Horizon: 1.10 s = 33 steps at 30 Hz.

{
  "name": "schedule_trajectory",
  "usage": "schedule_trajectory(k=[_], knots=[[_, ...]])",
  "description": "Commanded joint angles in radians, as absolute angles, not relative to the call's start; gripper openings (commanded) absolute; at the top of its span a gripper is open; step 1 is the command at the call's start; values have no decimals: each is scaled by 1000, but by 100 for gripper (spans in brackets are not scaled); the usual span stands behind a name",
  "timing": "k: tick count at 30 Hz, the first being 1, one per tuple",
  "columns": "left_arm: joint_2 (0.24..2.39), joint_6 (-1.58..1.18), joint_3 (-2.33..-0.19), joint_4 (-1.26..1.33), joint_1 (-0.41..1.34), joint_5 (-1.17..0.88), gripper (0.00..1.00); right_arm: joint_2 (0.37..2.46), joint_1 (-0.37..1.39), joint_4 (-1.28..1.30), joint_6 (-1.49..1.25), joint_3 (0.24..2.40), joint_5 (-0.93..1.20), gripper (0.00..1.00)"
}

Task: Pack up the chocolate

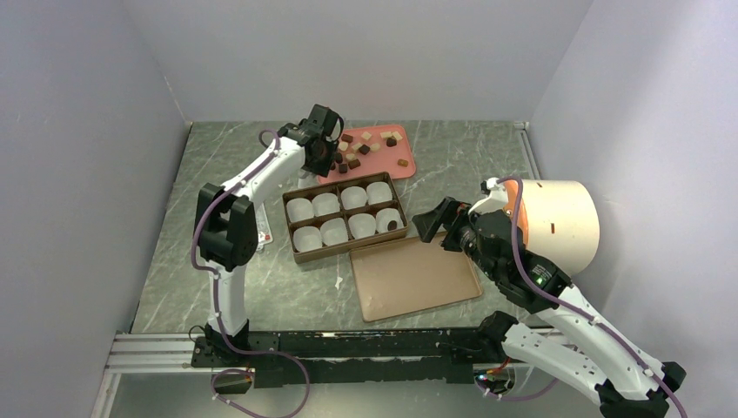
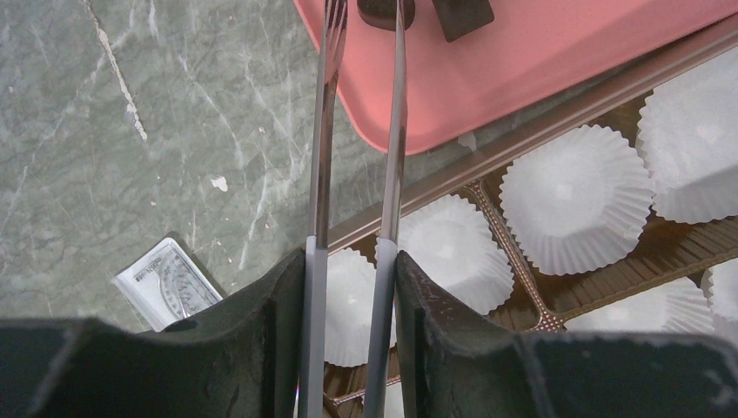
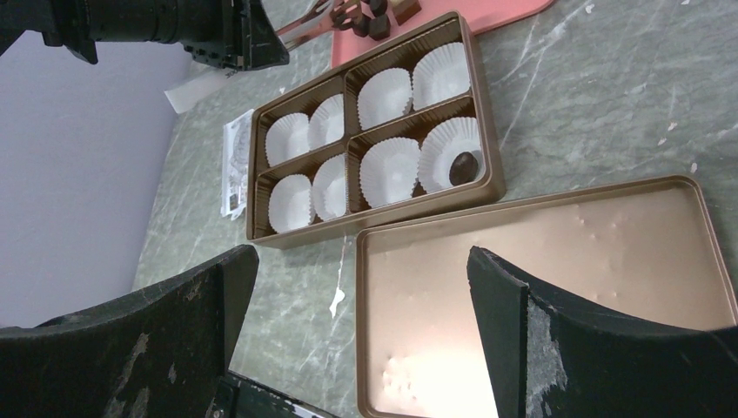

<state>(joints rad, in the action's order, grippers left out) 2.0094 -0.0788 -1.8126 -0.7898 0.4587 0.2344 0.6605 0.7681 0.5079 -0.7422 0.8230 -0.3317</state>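
The table (image 1: pixel 487 157) is grey-green marble with pale veins. The tray (image 2: pixel 540 61) is pink; the chocolate (image 1: pixel 365 149) is dark brown, reddish brown, caramel and cream. The box (image 1: pixel 348 248) is golden brown, its pleated paper cups (image 1: pixel 335 231) white, the lid (image 1: pixel 418 279) copper. The tongs (image 2: pixel 396 131) are silver and grey

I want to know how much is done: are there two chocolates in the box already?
No, just one chocolate sits in the box, in a corner cup; the other cups are empty.
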Motion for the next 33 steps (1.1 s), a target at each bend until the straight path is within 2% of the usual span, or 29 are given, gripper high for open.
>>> schedule_trajectory(k=[1,19,33], knots=[[2011,-64,-1835,-749,457,247,42,647,766,480,-743,828,-342,96],[2064,-75,-1904,-782,454,244,42,632,766,467,-758,806,-331,96],[2063,-67,-1862,-776,452,269,41,615,766,489,-750,821,-358,96]])
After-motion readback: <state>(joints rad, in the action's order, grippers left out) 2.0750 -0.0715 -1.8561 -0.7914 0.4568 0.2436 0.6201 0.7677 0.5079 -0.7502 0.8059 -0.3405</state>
